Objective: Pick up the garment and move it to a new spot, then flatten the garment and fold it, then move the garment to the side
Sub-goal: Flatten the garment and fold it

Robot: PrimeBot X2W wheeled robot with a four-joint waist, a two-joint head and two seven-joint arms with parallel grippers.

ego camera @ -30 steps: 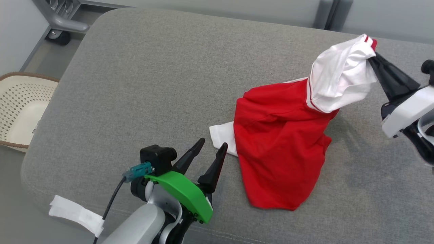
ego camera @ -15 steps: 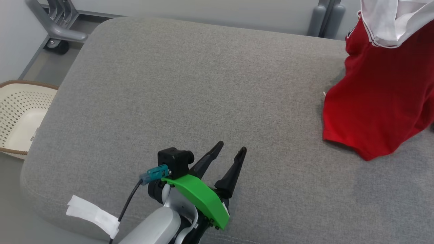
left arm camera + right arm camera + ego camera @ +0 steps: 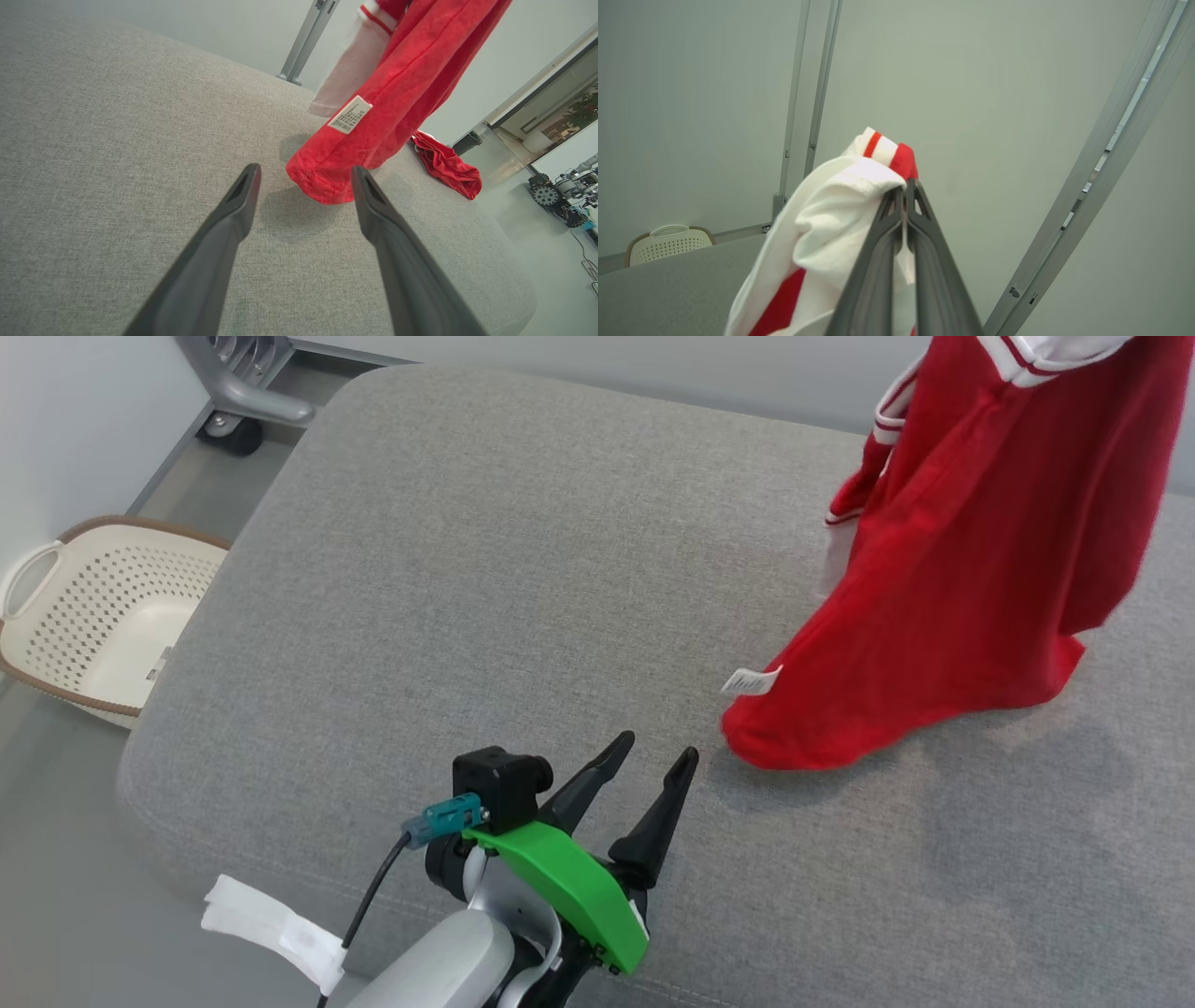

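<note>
The garment (image 3: 971,569), red with a white sleeve and striped trim, hangs from the top right of the head view. Its lower hem (image 3: 794,747) hangs just above the grey cushion (image 3: 467,569), and a white label (image 3: 752,682) shows near that hem. In the right wrist view my right gripper (image 3: 906,184) is shut on the garment (image 3: 822,224) at its white sleeve, near the striped cuff. My left gripper (image 3: 656,747) stands open just left of the hem and holds nothing. In the left wrist view the hem of the garment (image 3: 397,79) lies just beyond the left gripper (image 3: 304,169).
A cream perforated basket (image 3: 103,616) sits on the floor to the left of the cushion. A metal frame leg with a wheel (image 3: 243,401) stands at the back left. White strap (image 3: 271,933) hangs by my left arm. More red cloth (image 3: 448,163) lies bunched at the cushion's far edge.
The head camera has shifted. The right gripper has lifted the garment wholly clear of the cushion. The left gripper stays open.
</note>
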